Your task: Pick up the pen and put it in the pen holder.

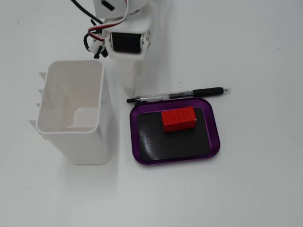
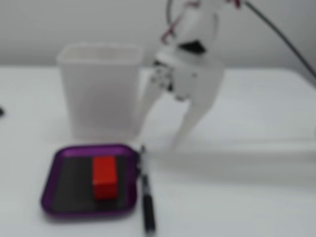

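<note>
The pen [image 1: 180, 94] lies flat on the white table along the upper edge of the purple tray, its tip to the right in the top-down fixed view. In the blurred side fixed view the pen [image 2: 146, 197] runs toward the camera beside the tray. The pen holder [image 1: 71, 116] stands upright at the left, with nothing visible inside; the side view shows the pen holder [image 2: 101, 91] behind the tray. My gripper [image 1: 129, 75] hangs just above the pen's button end, beside the holder's right wall. The gripper [image 2: 157, 137] is open, fingers spread wide, holding nothing.
A flat purple tray [image 1: 215, 137] with a black liner holds a red block [image 1: 178, 118] just below the pen. The tray [image 2: 54, 197] and block [image 2: 104, 177] sit front left in the side view. Arm cables [image 1: 94, 38] hang above the holder's far corner.
</note>
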Available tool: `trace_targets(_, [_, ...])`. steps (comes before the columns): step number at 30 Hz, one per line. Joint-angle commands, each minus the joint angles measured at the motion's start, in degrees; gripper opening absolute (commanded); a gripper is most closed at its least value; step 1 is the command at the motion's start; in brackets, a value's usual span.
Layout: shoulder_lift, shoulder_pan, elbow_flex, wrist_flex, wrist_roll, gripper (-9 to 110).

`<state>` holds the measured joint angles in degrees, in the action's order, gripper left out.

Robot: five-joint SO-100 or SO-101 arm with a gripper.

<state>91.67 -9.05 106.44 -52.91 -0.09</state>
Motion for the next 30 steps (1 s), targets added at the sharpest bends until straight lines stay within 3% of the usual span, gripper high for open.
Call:
trace_targets(1, [-2.8,0.1,-4.8,0.4,-0.5,19])
trace_targets(13, [-9.8,1.1,-6.5,1.3,-0.9,19])
trace_targets(23, [-9.8,10.2,-6.5,1.3,-2.5,19])
trace_targets(30, [-9.8,10.6,-6.4,1.2,-3.7,8])
